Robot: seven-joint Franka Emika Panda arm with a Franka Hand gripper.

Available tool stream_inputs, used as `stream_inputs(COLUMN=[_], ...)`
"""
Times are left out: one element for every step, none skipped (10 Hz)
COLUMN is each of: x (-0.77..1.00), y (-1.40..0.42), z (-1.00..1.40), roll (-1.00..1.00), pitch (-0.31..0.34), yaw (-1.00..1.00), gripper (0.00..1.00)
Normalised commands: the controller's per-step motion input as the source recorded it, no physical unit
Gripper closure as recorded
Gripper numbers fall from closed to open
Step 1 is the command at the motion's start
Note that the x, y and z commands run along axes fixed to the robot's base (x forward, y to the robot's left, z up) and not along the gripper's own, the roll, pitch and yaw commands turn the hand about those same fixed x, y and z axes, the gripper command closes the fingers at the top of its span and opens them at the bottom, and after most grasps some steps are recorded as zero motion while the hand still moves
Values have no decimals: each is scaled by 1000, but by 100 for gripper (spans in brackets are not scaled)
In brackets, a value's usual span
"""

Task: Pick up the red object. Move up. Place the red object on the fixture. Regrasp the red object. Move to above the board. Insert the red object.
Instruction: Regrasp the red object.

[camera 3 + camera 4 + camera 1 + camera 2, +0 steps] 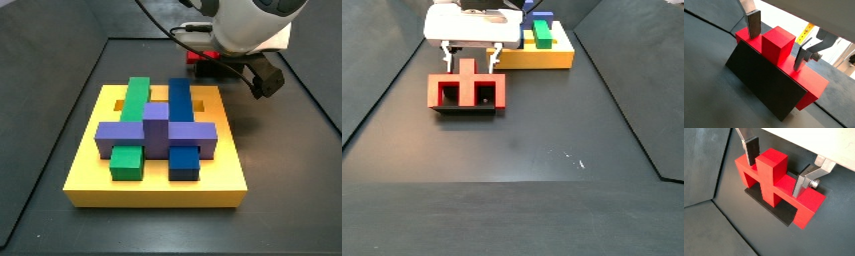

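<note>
gripper (774,170) open astride red object (771,178) stub; object seated in fixture (764,85)

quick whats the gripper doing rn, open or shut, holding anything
gripper: open, above the fixture, fingers either side of the red object's centre stub, not clamping it.

Lighting is even and fairly bright, falling from above onto the dark matte floor. In a side view the floor (516,150) shows a pale sheen. In a wrist view a bright overexposed patch glares behind the gripper (777,42). The red object (774,183) looks sharp and saturated. The board (154,175) casts only a soft, faint shadow.
</note>
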Motion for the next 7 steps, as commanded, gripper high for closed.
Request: stream_inputs(x=[0,0,0,0,0,0,0], y=[0,0,0,0,0,0,0], z=[0,0,0,0,0,0,0], roll=[0,0,0,0,0,0,0], pitch=[0,0,0,0,0,0,0], yaw=[0,0,0,0,0,0,0], gripper=[100,100,100,100,100,100,100])
